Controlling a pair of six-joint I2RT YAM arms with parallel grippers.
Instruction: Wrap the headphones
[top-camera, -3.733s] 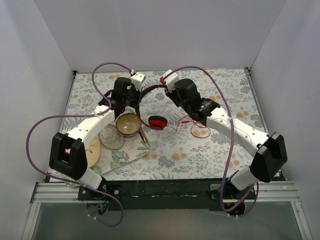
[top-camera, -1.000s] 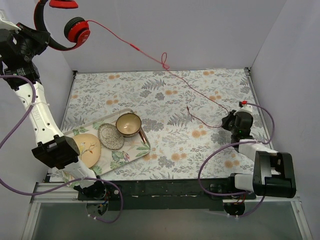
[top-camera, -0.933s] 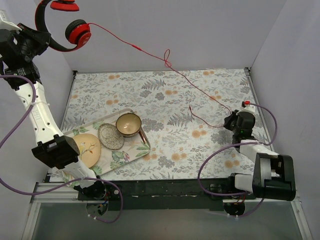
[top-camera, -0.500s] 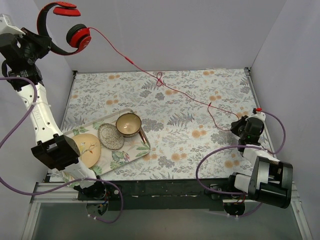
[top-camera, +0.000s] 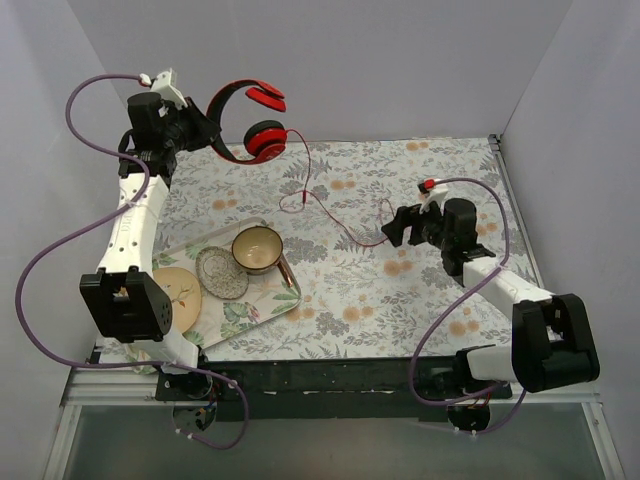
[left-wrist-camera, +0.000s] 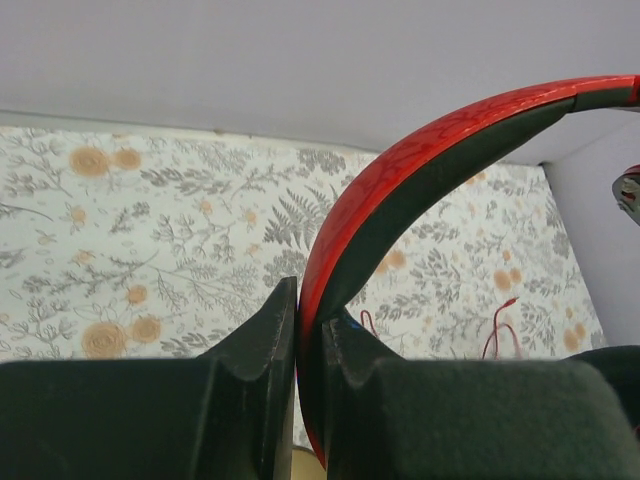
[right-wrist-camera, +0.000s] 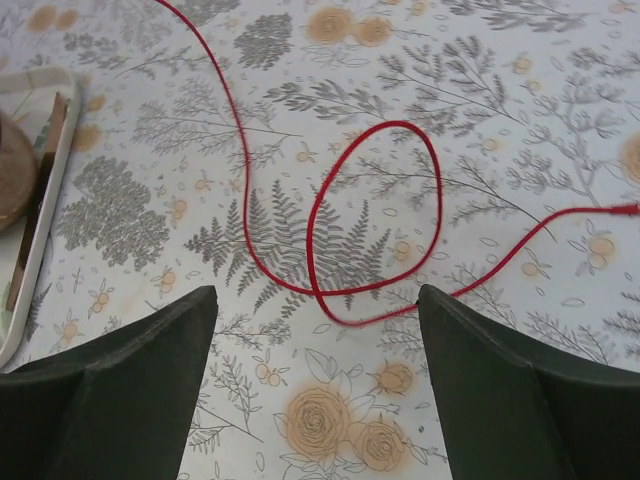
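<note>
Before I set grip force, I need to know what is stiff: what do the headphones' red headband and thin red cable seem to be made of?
Headband of the red over-ear headphones: likely hard plastic, glossy with a crackle pattern, matte black lining; it holds its arch in the left pincer. Thin red cable: probably plastic-sheathed wire, smooth; it curls loosely on the floral tablecloth.
</note>
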